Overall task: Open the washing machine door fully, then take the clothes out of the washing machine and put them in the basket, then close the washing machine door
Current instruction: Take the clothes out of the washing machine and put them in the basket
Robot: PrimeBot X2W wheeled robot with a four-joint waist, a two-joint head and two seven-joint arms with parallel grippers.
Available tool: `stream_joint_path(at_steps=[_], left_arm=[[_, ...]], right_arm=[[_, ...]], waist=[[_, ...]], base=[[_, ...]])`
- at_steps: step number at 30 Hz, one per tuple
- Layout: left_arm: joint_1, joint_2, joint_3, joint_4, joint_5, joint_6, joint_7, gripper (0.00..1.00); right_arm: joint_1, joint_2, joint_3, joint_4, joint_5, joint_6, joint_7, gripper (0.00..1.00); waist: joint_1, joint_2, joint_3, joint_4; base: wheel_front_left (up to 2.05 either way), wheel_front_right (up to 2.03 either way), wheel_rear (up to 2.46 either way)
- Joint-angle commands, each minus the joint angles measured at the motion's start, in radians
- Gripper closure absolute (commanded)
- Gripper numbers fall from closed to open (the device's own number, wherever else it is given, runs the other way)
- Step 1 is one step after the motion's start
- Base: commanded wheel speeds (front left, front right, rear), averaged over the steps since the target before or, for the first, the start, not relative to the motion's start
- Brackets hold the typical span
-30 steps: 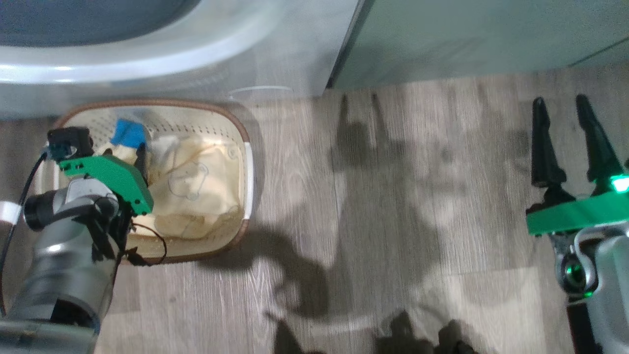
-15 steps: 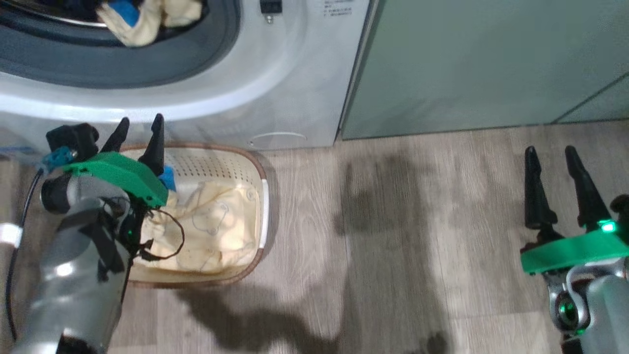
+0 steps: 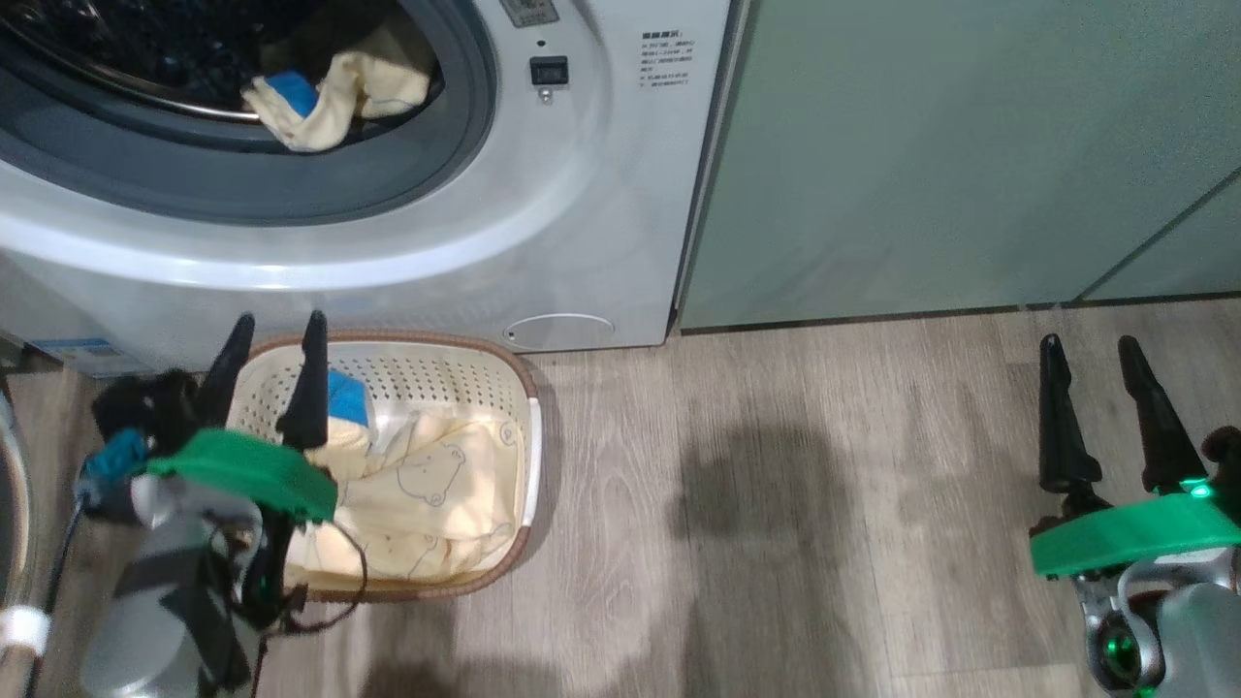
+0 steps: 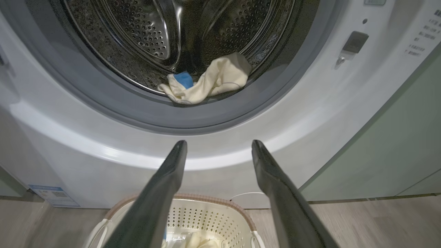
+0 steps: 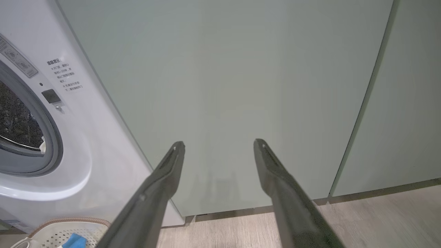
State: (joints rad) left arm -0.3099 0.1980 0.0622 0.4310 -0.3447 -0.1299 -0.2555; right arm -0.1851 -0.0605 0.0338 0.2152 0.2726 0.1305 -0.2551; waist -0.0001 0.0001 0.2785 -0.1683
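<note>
The clothes (image 3: 427,494) are partly in the basket (image 3: 427,378) before the washing machine (image 3: 582,194), one yellow piece (image 3: 330,92) lies in the drum (image 4: 137,27) and the door waits to be closed, and my left gripper (image 3: 278,325) and right gripper (image 3: 1086,341) have fingers apart, empty.

My left claw (image 3: 279,320) and its arm (image 3: 165,601) cover the basket's (image 3: 436,378) near-left corner and part of the clothes (image 3: 436,485) in it. The washer's (image 3: 582,242) drum opening (image 3: 291,189) runs off the head view's top and left edges. Its labels (image 3: 669,60) are too small to read.
</note>
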Motion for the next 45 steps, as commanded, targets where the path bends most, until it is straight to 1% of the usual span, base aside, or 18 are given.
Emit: stream_joint_path(at_steps=[1, 6, 12, 25, 45], left_arm=[[0.002, 0.019, 0.045, -0.043, 0.013, -0.001, -0.006, 0.0], [0.069, -0.017, 0.099, -0.083, 0.03, -0.001, -0.006, 0.0], [0.128, -0.035, 0.116, -0.12, 0.042, -0.001, -0.006, 0.0], [0.221, -0.024, 0.139, -0.151, 0.041, -0.001, -0.006, 0.0], [0.253, -0.028, 0.157, -0.149, 0.054, -0.001, -0.006, 0.0]], right_arm=[[-0.001, -0.008, 0.015, -0.035, -0.007, 0.0, -0.007, 0.0], [0.014, -0.006, 0.015, -0.033, -0.01, 0.0, -0.007, 0.0], [0.038, -0.007, 0.012, -0.047, -0.03, 0.0, -0.007, 0.0], [0.104, -0.014, 0.003, -0.064, -0.054, 0.0, -0.007, 0.0], [0.124, -0.025, 0.0, -0.069, -0.064, 0.0, -0.007, 0.0]], waist=[[0.0001, -0.0001, -0.005, 0.001], [0.0001, -0.0001, -0.028, 0.002], [0.0001, -0.0001, -0.068, 0.008], [0.0001, -0.0001, -0.173, 0.014], [0.0001, -0.0001, -0.218, 0.036]], base=[[0.0, 0.0, 0.0], [0.0, 0.0, 0.0], [0.0, 0.0, 0.0], [0.0, 0.0, 0.0], [0.0, 0.0, 0.0]])
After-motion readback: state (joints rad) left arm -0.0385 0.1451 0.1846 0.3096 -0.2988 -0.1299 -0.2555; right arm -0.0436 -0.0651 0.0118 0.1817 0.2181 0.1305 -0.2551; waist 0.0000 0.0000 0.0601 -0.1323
